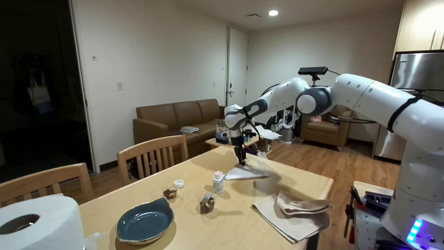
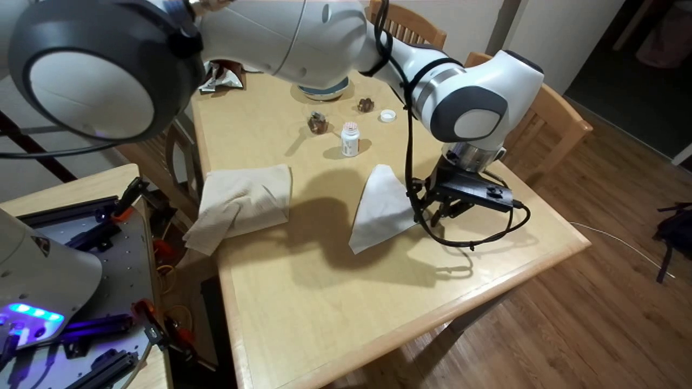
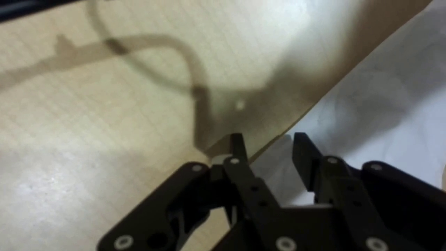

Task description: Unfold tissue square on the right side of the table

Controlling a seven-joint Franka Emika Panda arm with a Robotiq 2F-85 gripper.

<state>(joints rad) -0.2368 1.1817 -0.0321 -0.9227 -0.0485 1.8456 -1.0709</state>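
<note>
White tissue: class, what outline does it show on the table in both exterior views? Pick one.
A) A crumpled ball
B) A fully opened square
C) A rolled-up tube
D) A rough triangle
D, since in both exterior views the white tissue has one long edge and narrows away from it toward the jaws.

Three views, one table (image 1: 229, 229).
In an exterior view the camera looks past the roll (image 1: 52, 224) toward the couch (image 1: 175, 118); in an exterior view it looks down, the arm (image 2: 324, 38) close (bottle (image 1: 218, 183) and cloth (image 1: 291, 217) are in both exterior views). The wrist view, nearest, faces down past the gripper (image 3: 269, 139) onto tissue (image 3: 393, 104).
</note>
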